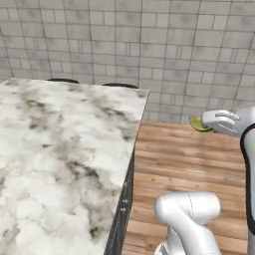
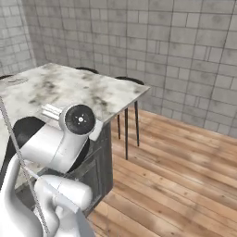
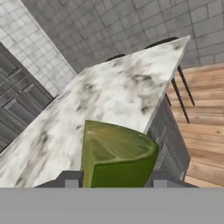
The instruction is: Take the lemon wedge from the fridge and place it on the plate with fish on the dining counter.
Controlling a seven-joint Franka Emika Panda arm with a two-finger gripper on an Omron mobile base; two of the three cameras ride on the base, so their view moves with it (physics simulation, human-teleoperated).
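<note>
Lemon wedge (image 3: 117, 155) is sitting clamped between the two fingertips (image 3: 70, 179) of the gripper (image 3: 114, 180), filling the lower middle of the hand view; its flat cut face is turning toward the left of that view and its rounded green rind toward the right. In the left base view the wedge (image 1: 200, 123) is showing as a small yellow-green sliver poking out just past the white gripper (image 1: 206, 121), which is reaching in from the right edge and hanging over the wooden floor (image 1: 189, 159), beside the counter rather than over it. The wedge is therefore lying directly in the jaws, touching both, with its tip pointing away from the hand.

The hand view is showing the counter (image 3: 109, 96) beyond and below the wedge, its marble top running away toward the tiled wall (image 3: 131, 22), with dark cabinets (image 3: 17, 100) at the left edge and stool legs (image 3: 181, 94) under the far corner.

The right base view is showing the counter (image 2: 69, 88) from the other side, with two dark stools (image 2: 127, 115) at its far edge and a pale round rim, possibly the plate (image 2: 15, 81), near the left edge of the top; it is too small to tell. The arm (image 2: 60, 139) is occupying the lower left of this view.
</note>
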